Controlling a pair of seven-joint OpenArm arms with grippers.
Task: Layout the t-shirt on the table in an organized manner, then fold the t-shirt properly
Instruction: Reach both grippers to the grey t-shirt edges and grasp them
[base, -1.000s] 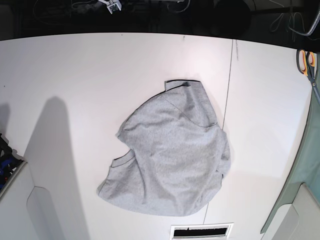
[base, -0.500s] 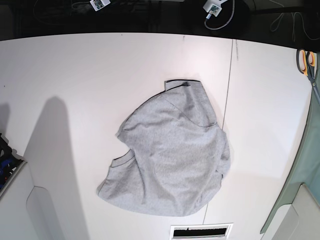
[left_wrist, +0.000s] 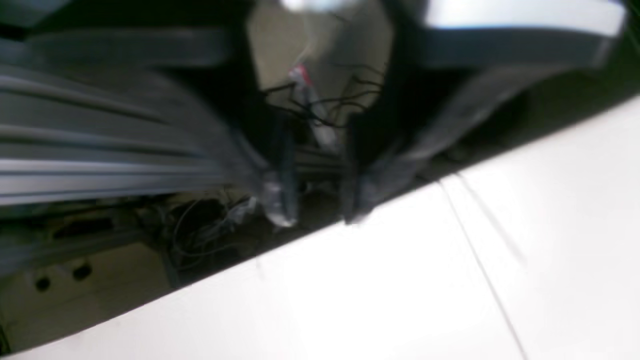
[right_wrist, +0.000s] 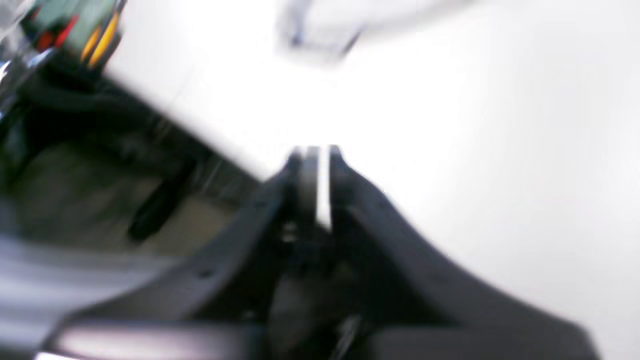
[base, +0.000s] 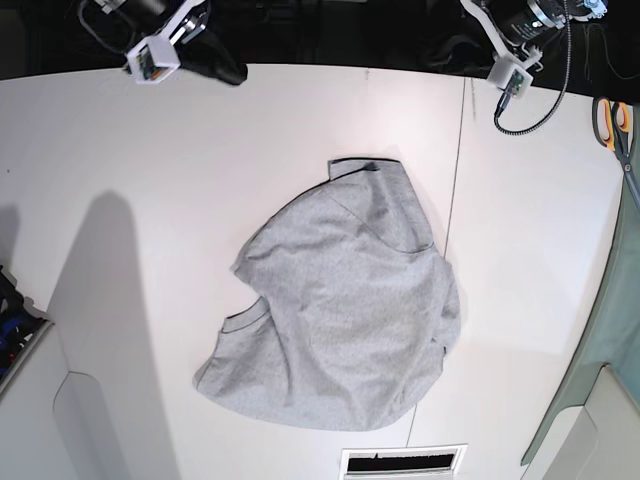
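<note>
Base view: one shirt (base: 340, 320) crumpled at bench (base: 150, 160) centre, spread from 12 toward 7 o'clock, collar edge up top, right side touching the thin seam (base: 458, 190). Wide bare bench on all sides of it, most at 9 and 10 o'clock. Two arms at the far edge: right fingers (base: 225, 70) at 11 o'clock, left arm at 1 o'clock, both well apart from the shirt. Scissors (base: 614, 125) at 2 o'clock, green cloth (base: 610, 340) along the 4 o'clock edge, slotted vent (base: 402, 463) at 6. Left wrist view: left fingers (left_wrist: 320, 205) parted, a clear gap, nothing between. Right wrist view: right fingers (right_wrist: 315, 155) a narrow slit apart, empty, blurred.
</note>
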